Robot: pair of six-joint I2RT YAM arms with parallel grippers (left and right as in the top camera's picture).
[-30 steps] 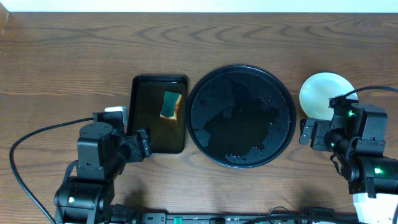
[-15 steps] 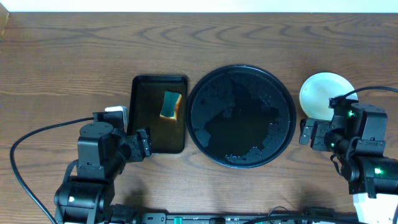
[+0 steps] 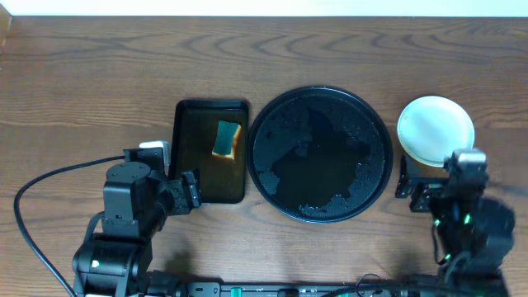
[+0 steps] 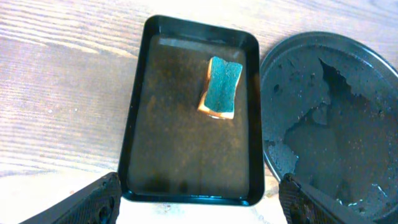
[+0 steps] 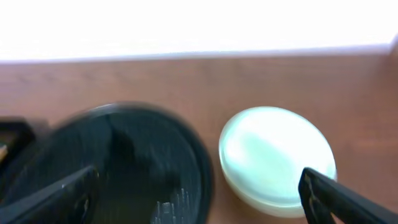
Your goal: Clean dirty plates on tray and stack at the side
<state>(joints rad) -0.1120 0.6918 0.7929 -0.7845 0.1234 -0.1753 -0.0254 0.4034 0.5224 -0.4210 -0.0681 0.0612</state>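
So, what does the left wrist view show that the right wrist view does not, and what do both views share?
Only the left wrist view: the whole rectangular black tray, with the green-and-orange sponge lying in it.
Only the right wrist view: the pale mint plate on the wooden table, beside the round black tray. The picture is blurred, so I cannot tell whether the plate tops a stack.
Both: part of the round black tray, with no plate on the part shown, and the wooden table.

Overhead & L wrist views sharp, evenly lit; pale glare patches on the tray. R wrist view motion-blurred, top strip blown out white.
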